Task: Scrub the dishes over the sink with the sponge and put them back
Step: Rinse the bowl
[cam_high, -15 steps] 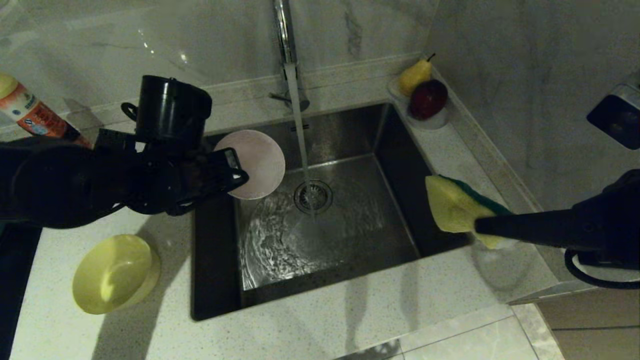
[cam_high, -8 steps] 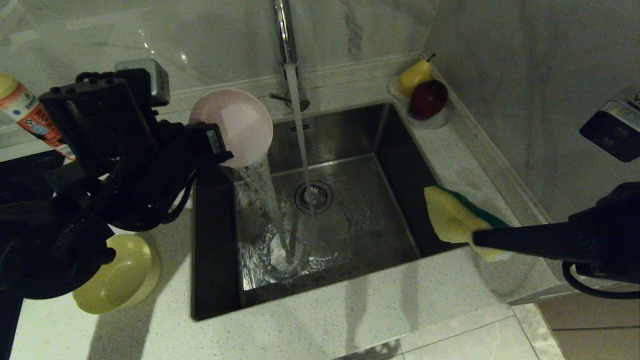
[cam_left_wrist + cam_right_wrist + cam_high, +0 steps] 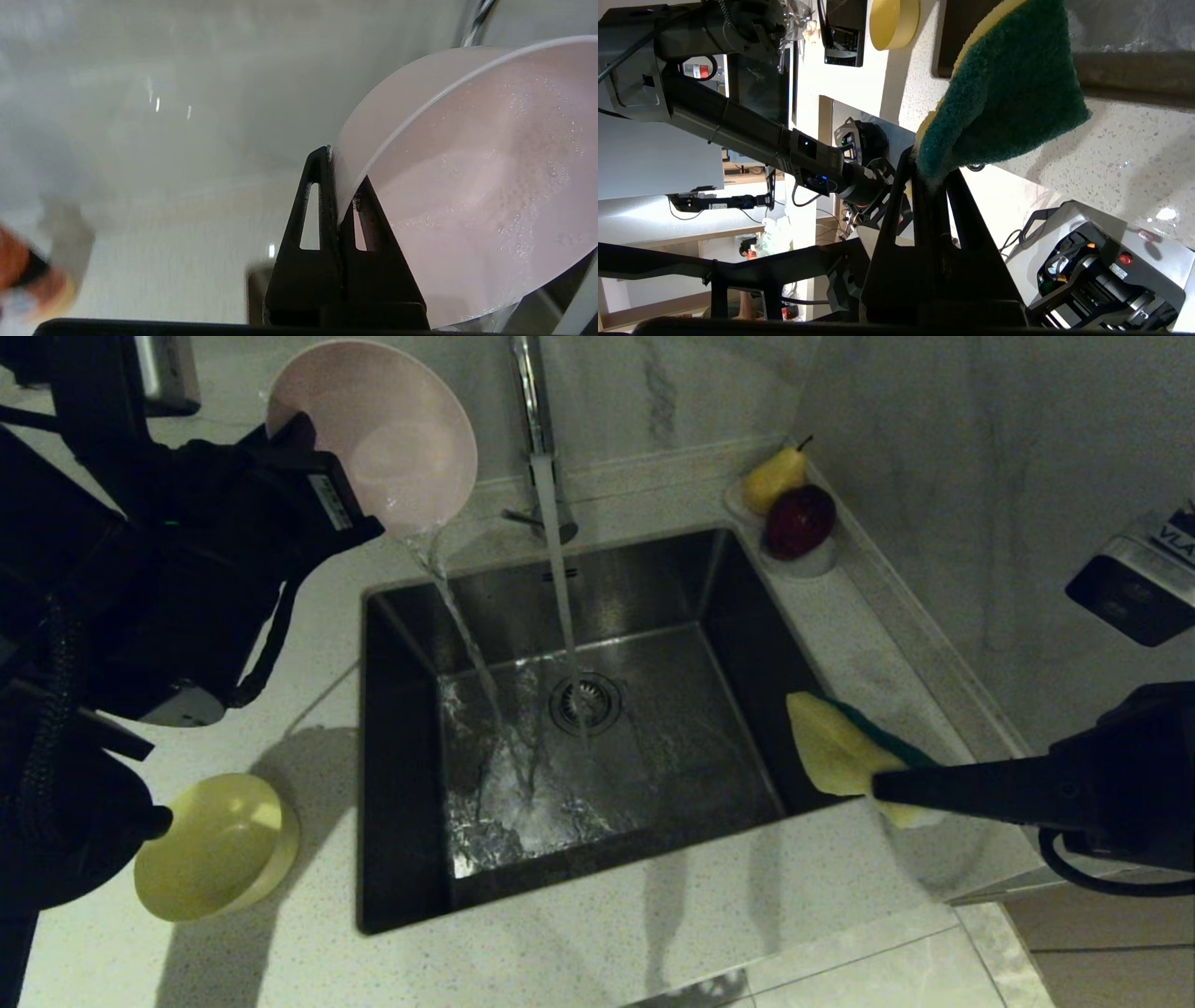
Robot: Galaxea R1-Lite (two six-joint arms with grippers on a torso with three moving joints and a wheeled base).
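Note:
My left gripper (image 3: 297, 441) is shut on the rim of the pale pink bowl (image 3: 383, 429), held high over the back left corner of the sink (image 3: 401, 756). The bowl is tilted, its wet inside (image 3: 476, 186) facing outward, and a stream of water pours from its lower rim into the basin. One finger of the left gripper (image 3: 343, 184) lies outside the wall, the other inside. The yellow bowl (image 3: 215, 847) sits on the counter left of the sink. My right gripper (image 3: 882, 786) is shut on a corner of the sponge (image 3: 836, 747) at the sink's right edge, green layer (image 3: 1008, 93) toward the wrist.
The faucet (image 3: 537, 429) runs a thin stream onto the drain strainer (image 3: 585, 702). A small white dish (image 3: 810, 560) with a pear and a dark red fruit stands at the back right corner. The camera on my right arm shows at the right.
My left arm has lifted the pink bowl up and back to the left, and rolled it so water spills out. The right arm and sponge have stayed put.

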